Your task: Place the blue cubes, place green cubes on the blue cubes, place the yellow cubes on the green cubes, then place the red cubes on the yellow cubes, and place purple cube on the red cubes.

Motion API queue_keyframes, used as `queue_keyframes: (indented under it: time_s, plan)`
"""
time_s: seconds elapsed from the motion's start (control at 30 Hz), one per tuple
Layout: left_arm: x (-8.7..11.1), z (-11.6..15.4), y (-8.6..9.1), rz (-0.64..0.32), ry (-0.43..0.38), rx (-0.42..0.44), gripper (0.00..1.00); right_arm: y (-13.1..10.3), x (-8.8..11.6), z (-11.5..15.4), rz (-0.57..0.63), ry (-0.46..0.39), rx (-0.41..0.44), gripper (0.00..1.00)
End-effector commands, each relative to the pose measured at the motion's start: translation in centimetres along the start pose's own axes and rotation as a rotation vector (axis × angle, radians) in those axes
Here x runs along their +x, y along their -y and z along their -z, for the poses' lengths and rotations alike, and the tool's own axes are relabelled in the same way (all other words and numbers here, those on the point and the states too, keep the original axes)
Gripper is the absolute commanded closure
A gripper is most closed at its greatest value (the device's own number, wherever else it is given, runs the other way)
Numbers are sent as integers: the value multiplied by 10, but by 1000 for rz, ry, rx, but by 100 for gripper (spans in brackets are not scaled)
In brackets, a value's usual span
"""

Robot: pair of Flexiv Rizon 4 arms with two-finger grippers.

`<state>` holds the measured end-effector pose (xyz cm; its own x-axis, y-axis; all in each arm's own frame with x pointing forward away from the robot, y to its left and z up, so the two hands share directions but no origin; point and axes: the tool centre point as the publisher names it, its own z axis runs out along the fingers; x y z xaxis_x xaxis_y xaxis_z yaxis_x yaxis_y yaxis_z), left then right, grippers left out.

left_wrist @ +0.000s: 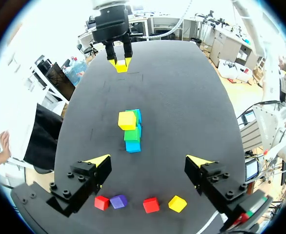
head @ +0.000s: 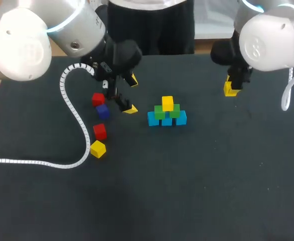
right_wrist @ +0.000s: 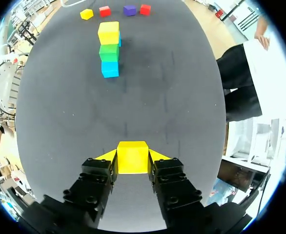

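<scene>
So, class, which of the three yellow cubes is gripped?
The yellow cube between the right arm's fingers; another tops the stack, the third lies loose by a red cube.

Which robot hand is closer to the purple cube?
Left. The left hand hangs open just beside the purple cube. The right hand is far off, on the other side of the cube stack, holding a yellow cube.

White arms (head: 21, 45); black, yellow-tipped end effectors (left_wrist: 149, 162)
</scene>
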<state>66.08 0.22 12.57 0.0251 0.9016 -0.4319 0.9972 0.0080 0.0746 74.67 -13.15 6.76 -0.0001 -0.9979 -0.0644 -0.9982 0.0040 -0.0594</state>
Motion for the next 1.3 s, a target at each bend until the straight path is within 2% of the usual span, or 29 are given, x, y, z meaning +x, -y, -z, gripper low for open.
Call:
queue_keyframes:
  time_s: [0.03,0.93,1.3]
  plan:
    - [1,0,0,-2,3,1,0,-3,-9,2,10,-3,-4,100]
    - [1,0,0,-2,3,1,0,-21,-63,20,43,4,-27,100]
    - [1,0,0,-2,3,1,0,-21,-63,20,43,4,-27,100]
